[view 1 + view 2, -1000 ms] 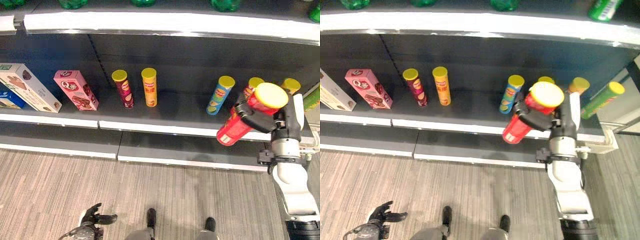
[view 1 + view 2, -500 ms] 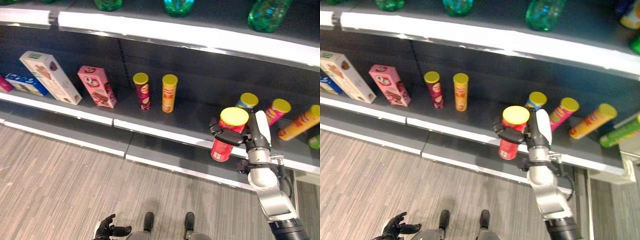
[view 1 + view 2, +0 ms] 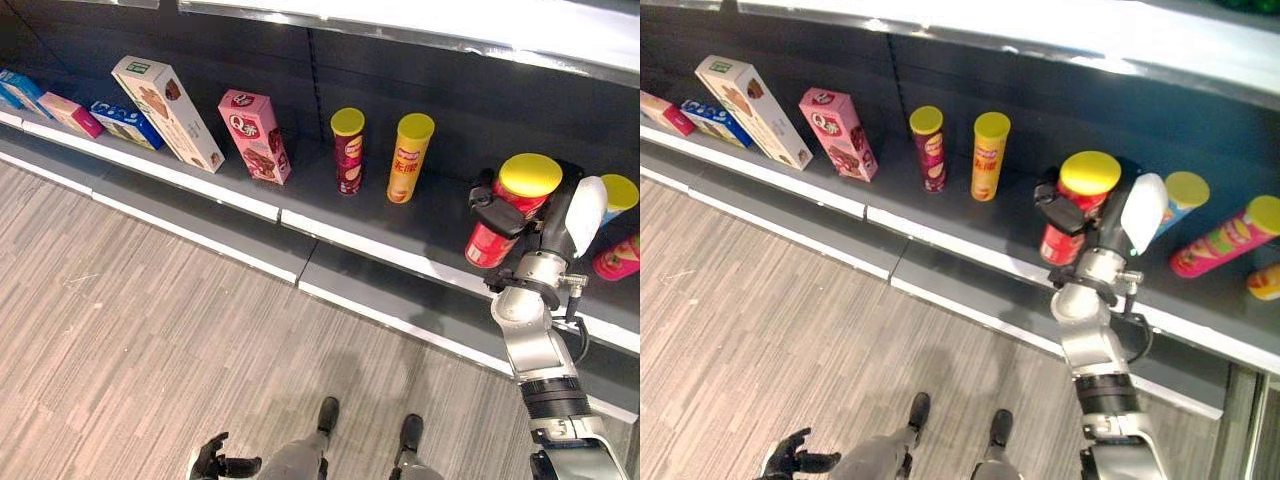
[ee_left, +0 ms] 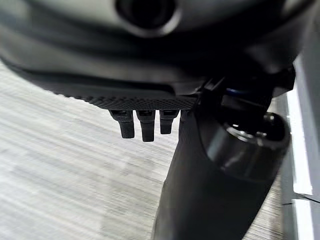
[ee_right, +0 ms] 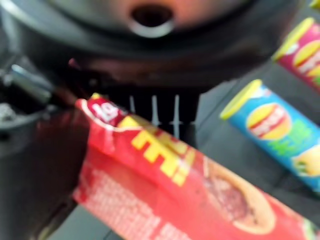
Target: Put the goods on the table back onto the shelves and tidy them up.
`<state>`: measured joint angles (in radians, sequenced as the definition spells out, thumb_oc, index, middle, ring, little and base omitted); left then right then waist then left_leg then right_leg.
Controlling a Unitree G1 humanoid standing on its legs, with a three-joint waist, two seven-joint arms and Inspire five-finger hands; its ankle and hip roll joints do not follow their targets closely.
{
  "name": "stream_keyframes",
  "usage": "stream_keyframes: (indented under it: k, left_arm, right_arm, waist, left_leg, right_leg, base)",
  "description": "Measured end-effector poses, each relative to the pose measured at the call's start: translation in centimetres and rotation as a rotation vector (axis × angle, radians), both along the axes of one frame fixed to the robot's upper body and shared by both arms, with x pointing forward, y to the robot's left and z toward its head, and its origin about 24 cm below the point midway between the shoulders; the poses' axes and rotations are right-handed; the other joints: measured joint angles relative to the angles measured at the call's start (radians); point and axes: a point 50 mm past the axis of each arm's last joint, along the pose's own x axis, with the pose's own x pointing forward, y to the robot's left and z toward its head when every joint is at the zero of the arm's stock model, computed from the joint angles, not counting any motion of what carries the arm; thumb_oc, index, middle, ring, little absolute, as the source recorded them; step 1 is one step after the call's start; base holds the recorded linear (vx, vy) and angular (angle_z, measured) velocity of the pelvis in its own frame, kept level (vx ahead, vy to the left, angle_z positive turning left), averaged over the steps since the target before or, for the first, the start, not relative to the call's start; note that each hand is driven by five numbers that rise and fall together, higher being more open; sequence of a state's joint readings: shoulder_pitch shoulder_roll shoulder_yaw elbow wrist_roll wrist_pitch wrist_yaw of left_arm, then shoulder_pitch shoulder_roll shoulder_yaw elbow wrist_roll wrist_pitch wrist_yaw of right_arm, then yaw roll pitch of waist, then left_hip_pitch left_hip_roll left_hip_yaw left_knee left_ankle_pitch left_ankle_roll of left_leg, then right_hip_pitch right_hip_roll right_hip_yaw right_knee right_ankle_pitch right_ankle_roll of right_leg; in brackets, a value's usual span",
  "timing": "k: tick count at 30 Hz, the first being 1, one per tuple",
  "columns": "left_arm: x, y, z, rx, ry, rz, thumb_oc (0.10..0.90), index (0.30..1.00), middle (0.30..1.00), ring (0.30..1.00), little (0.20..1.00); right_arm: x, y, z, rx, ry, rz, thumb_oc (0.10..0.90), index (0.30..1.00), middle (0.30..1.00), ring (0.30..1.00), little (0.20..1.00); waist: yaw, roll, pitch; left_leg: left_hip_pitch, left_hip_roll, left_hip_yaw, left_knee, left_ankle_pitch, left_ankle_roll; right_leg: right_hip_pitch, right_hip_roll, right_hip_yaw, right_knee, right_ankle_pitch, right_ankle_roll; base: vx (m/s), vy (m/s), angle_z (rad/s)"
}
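Over the shelf's front edge (image 3: pixel 380 250), toward its right end, our right hand (image 3: pixel 540 225) is gripping the red can (image 3: pixel 505 215), long axis near upright, lid up. Left hand (image 3: pixel 215 463) is hanging low with fingers spread, well apart; we judge the right arm places.

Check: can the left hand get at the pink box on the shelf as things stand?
Probably not. The left hand hangs low over the floor, far from the pink box on the shelf. Nothing blocks the way; it just looks too far without raising the arm.
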<state>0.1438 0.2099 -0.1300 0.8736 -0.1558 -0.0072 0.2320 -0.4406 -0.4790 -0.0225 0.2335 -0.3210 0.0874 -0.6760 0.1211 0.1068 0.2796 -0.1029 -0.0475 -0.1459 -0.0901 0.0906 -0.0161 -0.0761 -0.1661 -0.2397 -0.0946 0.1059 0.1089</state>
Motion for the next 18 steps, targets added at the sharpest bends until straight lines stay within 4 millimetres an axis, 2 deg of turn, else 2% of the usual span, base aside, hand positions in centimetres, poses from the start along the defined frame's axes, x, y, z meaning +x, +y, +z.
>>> stream_keyframes:
  k: [2,3,4,6,8,9,12,16,18]
  left_arm:
    - [0.6,-0.2,0.2,-0.002,-0.029,-0.011,0.8,0.9,0.9,0.9,0.9]
    - [0.8,-0.4,0.3,-0.006,-0.039,-0.022,0.8,0.9,0.9,0.9,0.9]
    - [1.8,-0.7,0.7,-0.009,-0.07,-0.045,0.8,0.9,0.9,0.9,0.9]
    - [2.7,-0.8,1.0,-0.012,-0.1,-0.053,0.8,0.9,0.9,0.9,0.9]
    - [4.2,-1.2,1.6,-0.019,-0.15,-0.075,0.8,0.9,0.9,0.9,0.9]
    - [4.5,-1.3,1.7,-0.02,-0.159,-0.078,0.8,0.9,0.9,0.9,0.9]
    - [5.1,-1.5,2.0,-0.025,-0.192,-0.085,0.8,0.9,0.9,0.9,0.9]
    - [5.9,-1.6,2.6,-0.038,-0.239,-0.086,0.8,0.9,0.9,0.9,0.9]
    - [5.8,-1.6,2.6,-0.036,-0.235,-0.085,0.8,0.9,0.9,0.9,0.9]
  right_arm:
    - [-0.2,-0.9,0.3,0.041,-0.027,-0.051,0.4,0.3,0.3,0.3,0.3]
    - [0.4,-1.6,1.2,0.035,-0.042,-0.078,0.4,0.3,0.3,0.3,0.3]
    - [1.1,-2.8,3.3,0.056,-0.095,-0.119,0.4,0.3,0.3,0.3,0.3]
    - [1.3,-2.6,4.1,0.085,-0.123,-0.106,0.4,0.3,0.3,0.3,0.3]
    - [1.5,-2.8,5.6,0.091,-0.171,-0.106,0.4,0.3,0.3,0.3,0.3]
    - [1.5,-2.7,5.6,0.09,-0.168,-0.104,0.4,0.3,0.3,0.3,0.3]
    - [1.7,-2.4,6.3,0.077,-0.19,-0.096,0.4,0.3,0.3,0.3,0.3]
    - [1.5,-2.8,8.9,0.044,-0.264,-0.114,0.4,0.3,0.3,0.3,0.3]
    - [1.4,-2.9,9.2,0.046,-0.283,-0.124,0.4,0.3,0.3,0.3,0.3]
  waist:
    - [-0.001,0.014,0.011]
    - [0.001,0.029,0.02]
    - [0.005,0.068,0.05]
    - [0.007,0.094,0.087]
    - [0.007,0.101,0.113]
    - [0.008,0.1,0.115]
    - [0.012,0.098,0.117]
    - [0.026,0.097,0.118]
    - [0.027,0.097,0.118]
  left_leg:
    - [-0.01,0.0,0.001,0.0,0.002,-0.003]
    - [-0.018,-0.002,0.005,0.0,0.002,-0.002]
    - [-0.034,-0.006,0.005,0.0,0.006,-0.001]
    - [-0.062,-0.006,0.02,0.0,0.01,-0.001]
    - [-0.093,-0.006,0.02,0.001,0.017,-0.001]
    - [-0.094,-0.006,0.02,0.001,0.017,0.0]
    - [-0.094,-0.006,0.024,0.001,0.017,0.0]
    - [-0.12,-0.007,0.02,0.001,0.017,0.0]
    - [-0.134,-0.007,0.019,0.001,0.02,0.001]
  right_leg:
    - [-0.009,0.0,0.0,0.0,0.001,0.001]
    - [-0.018,-0.002,0.002,-0.004,0.0,0.003]
    - [-0.034,-0.006,0.002,-0.006,0.005,0.008]
    - [-0.064,-0.007,0.005,0.0,0.006,0.008]
    - [-0.093,-0.007,0.003,0.001,0.012,0.006]
    - [-0.093,-0.006,0.002,0.001,0.011,0.006]
    - [-0.092,-0.007,0.0,0.001,0.011,0.006]
    - [-0.114,-0.007,-0.002,0.001,0.01,0.008]
    - [-0.126,-0.007,-0.002,0.001,0.01,0.008]
  base:
    - [-0.01,0.02,0.0]
    - [-0.03,0.046,-0.02]
    - [-0.03,0.051,-0.01]
    - [-0.03,0.041,-0.04]
    - [0.0,0.003,0.02]
    - [0.0,0.006,0.05]
    - [0.0,0.0,0.01]
    - [0.0,0.006,0.04]
    - [0.01,0.006,0.05]
